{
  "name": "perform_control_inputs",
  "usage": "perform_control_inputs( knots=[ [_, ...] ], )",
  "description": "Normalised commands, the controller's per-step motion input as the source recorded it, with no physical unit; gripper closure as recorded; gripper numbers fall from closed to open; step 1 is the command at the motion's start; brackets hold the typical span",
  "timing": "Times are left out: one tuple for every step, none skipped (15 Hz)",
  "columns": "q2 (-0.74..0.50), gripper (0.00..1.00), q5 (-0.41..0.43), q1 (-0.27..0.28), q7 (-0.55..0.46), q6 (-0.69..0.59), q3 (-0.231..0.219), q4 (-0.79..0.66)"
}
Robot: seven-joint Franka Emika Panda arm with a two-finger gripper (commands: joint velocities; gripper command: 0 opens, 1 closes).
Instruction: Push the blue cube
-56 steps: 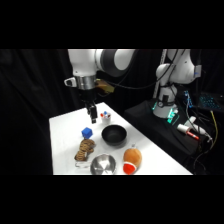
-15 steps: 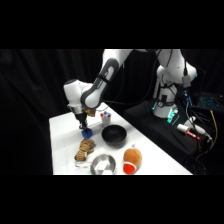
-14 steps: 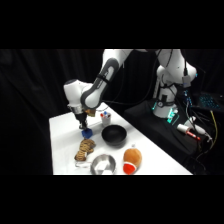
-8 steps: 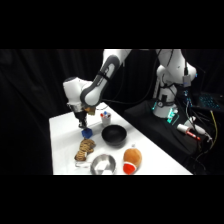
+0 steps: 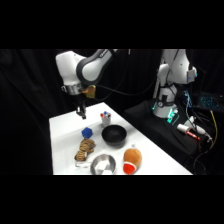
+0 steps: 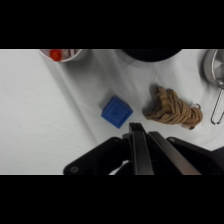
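The blue cube (image 5: 87, 132) sits on the white table (image 5: 62, 135), left of the black bowl (image 5: 114, 135). My gripper (image 5: 81, 112) hangs well above the table, higher than the cube and apart from it. In the wrist view the cube (image 6: 117, 111) lies just beyond the gripper (image 6: 135, 127), whose fingers are pressed together with nothing between them.
A white cup (image 5: 105, 117) with red and blue bits stands behind the bowl. A striped brown toy (image 5: 86, 147) lies just in front of the cube, with a metal bowl (image 5: 103, 164) and an orange object (image 5: 132, 159) nearer the front edge. The toy (image 6: 172, 109) lies right of the cube in the wrist view.
The gripper has risen clearly, mostly straight up off the cube. The cube now shows fully and lies about where it was.
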Motion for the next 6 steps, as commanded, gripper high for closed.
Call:
perform_control_inputs(
  knots=[
    [-0.37, 0.95, -0.173, 0.101, 0.04, -0.34, -0.052, -0.07],
    [-0.34, 0.95, -0.178, 0.099, 0.06, -0.31, -0.049, -0.05],
    [-0.31, 0.95, -0.160, 0.087, 0.04, -0.30, -0.036, -0.03],
    [-0.28, 0.95, -0.145, 0.077, 0.02, -0.29, -0.027, -0.01],
    [-0.25, 0.95, -0.138, 0.069, 0.02, -0.25, -0.023, -0.01],
    [-0.22, 0.95, -0.059, 0.037, -0.02, -0.26, -0.003, 0.00]
  ],
)
